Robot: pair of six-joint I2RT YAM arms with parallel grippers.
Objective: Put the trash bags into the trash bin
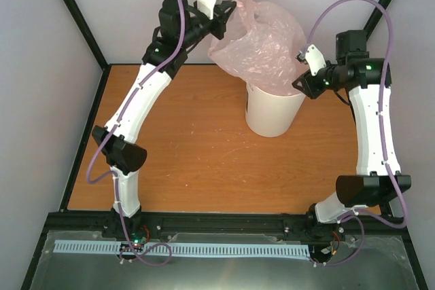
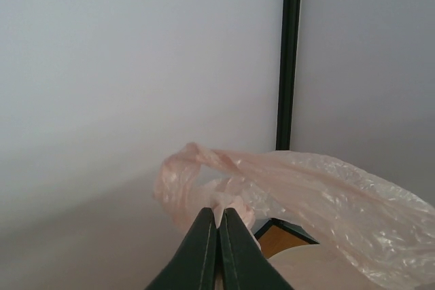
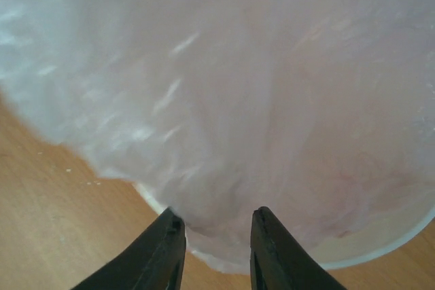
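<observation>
The pale pink trash bag (image 1: 262, 39) billows above the white round trash bin (image 1: 273, 110), its lower part hanging into the bin's mouth. My left gripper (image 1: 228, 10) is shut on the bag's top left handle and holds it high near the back wall; in the left wrist view the pinched plastic (image 2: 228, 203) bunches at the closed fingertips. My right gripper (image 1: 299, 81) is open at the bin's right rim, against the bag's side. In the right wrist view the bag (image 3: 238, 100) fills the frame above the bin rim (image 3: 380, 249), between my spread fingers (image 3: 166, 236).
The bin stands on the wooden table (image 1: 197, 154) toward the back right. White walls and black frame posts (image 2: 291, 52) enclose the table on three sides. A metal rail (image 1: 204, 225) carries both arm bases at the near edge.
</observation>
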